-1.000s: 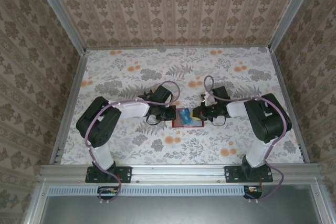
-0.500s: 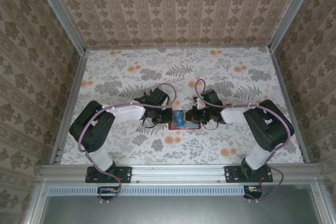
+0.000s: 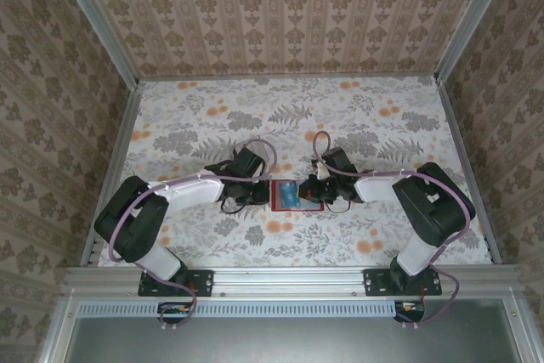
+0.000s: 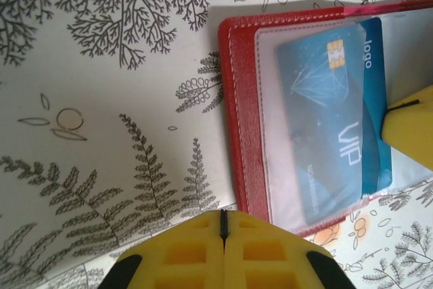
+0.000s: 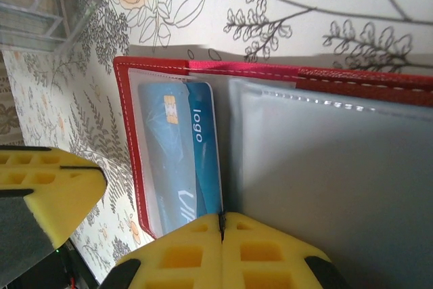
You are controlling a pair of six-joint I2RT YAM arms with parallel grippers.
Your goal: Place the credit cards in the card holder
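Left wrist view: the left gripper (image 4: 223,220) is clenched pad to pad on nothing, moving at 7 o'clock of the card holder (image 4: 242,106), which is laid open on the table (image 4: 101,133). The right gripper (image 5: 221,221) is likewise clenched empty at the holder's 3 o'clock, probably to serve as a blunt pusher. One blue credit card (image 4: 325,120) is seated in the clear pocket (image 4: 284,187), with a narrow strip left projecting. No card is visible in the facing grey pocket (image 5: 325,187).

The blue credit card (image 4: 331,120) bears "logo" along one edge; "VIP" across its face.
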